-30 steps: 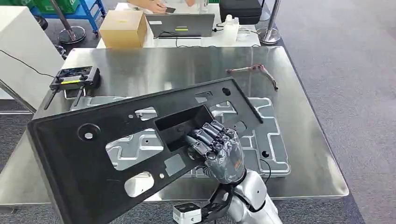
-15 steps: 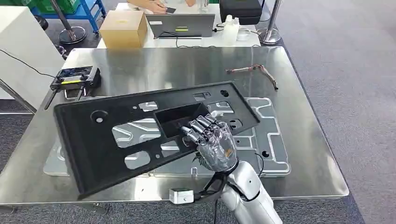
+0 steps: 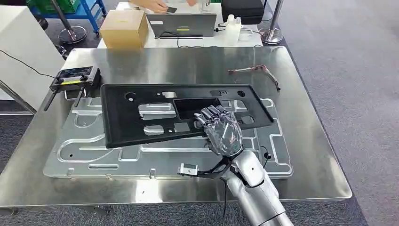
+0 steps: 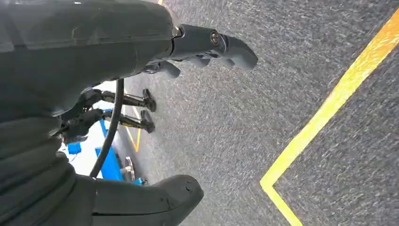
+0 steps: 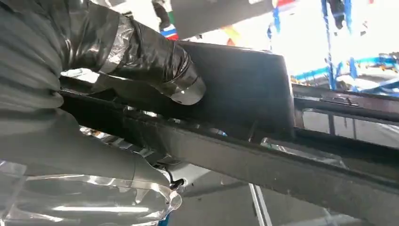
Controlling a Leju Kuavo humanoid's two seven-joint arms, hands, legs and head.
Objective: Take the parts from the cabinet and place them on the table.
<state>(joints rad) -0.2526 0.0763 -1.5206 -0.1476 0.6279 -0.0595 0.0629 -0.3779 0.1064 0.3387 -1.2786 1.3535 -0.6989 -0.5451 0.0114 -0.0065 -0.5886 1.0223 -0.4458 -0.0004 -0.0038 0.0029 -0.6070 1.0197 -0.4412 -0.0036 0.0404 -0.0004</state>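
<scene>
Right hand (image 3: 221,132), fingers hooked in its central opening, has lowered the black panel (image 3: 155,113) nearly flat onto the silver plate; release remains.

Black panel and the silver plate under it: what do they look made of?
Black panel: likely moulded plastic or composite; matte, no glare, with moulded cutouts and a recessed pocket.
Silver plate: looks like stamped sheet metal, possibly aluminium; satin sheen, pressed ribs and grooves.
Table: apparently brushed stainless steel, with blurred reflections.
</scene>
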